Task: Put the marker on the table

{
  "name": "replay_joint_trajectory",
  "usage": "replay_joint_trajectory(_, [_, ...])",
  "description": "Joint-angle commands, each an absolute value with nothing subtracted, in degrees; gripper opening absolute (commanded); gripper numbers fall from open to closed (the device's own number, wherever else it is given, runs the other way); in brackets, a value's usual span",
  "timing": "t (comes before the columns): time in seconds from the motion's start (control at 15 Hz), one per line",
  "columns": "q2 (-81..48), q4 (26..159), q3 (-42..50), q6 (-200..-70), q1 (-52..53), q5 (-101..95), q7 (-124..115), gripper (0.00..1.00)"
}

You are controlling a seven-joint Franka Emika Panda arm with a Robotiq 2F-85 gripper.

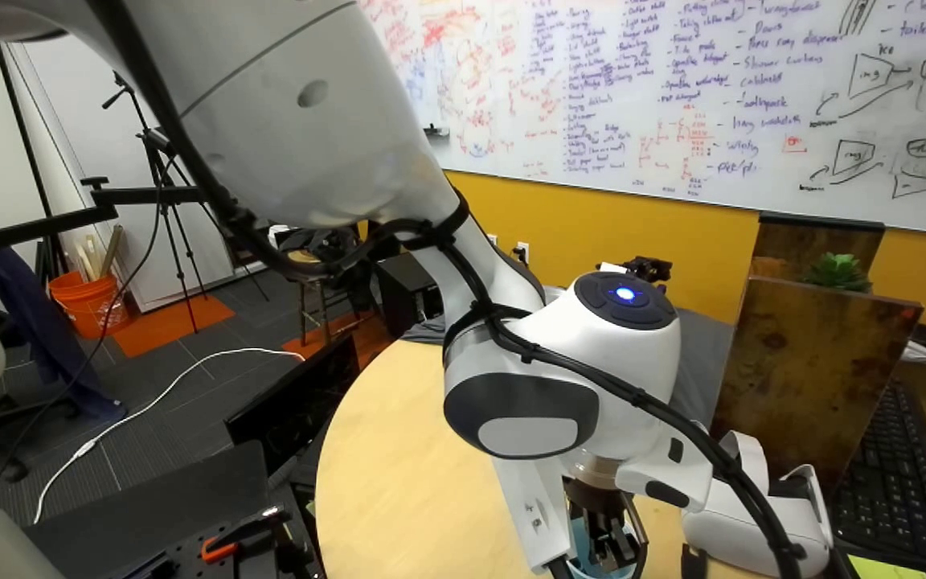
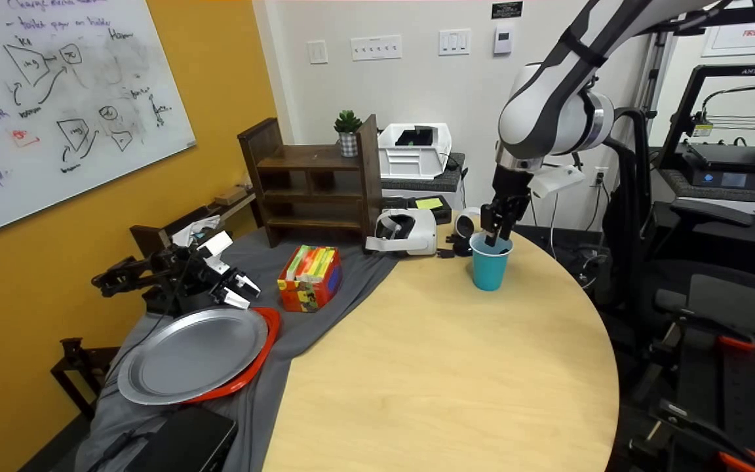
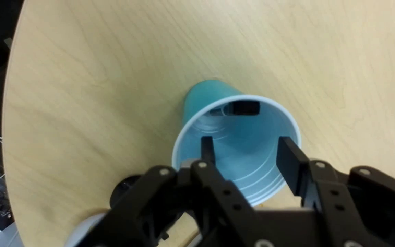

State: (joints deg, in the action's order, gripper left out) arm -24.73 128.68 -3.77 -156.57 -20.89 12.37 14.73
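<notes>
The marker point(image 3: 245, 107) is a small dark stick inside the light-blue cup point(image 3: 206, 91), lying along the wall away from my fingers. Its black end faces the cup's mouth; a dark end also shows at the rim in an exterior view point(image 2: 505, 251). The cup point(image 2: 489, 270) stands upright on the pale round table point(image 2: 449, 367) near its far edge. My gripper point(image 3: 245, 145) is open, with nothing between its fingers. It points down at the cup's mouth, and in an exterior view the fingertips point(image 2: 494, 237) are at or just inside the rim.
Close to the cup are a white headset point(image 2: 420, 231), a round white-and-black device point(image 2: 465, 224) and small black items point(image 2: 446, 253). A brown wooden shelf point(image 2: 312, 160) stands behind. A red box point(image 2: 310, 278) and silver tray point(image 2: 194, 357) lie on grey cloth.
</notes>
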Motion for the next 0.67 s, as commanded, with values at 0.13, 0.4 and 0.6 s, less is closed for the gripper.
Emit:
replay_joint_trajectory(0.13, [-25.6, 126.1, -3.7, -152.7, -21.3, 14.3, 17.2, 0.49])
replay_joint_trajectory(0.4, [-26.6, 124.5, -3.6, -150.5, -21.3, 14.5, 17.3, 0.5])
replay_joint_trajectory(0.6, [-27.7, 123.0, -3.4, -148.5, -21.2, 14.6, 17.3, 0.49])
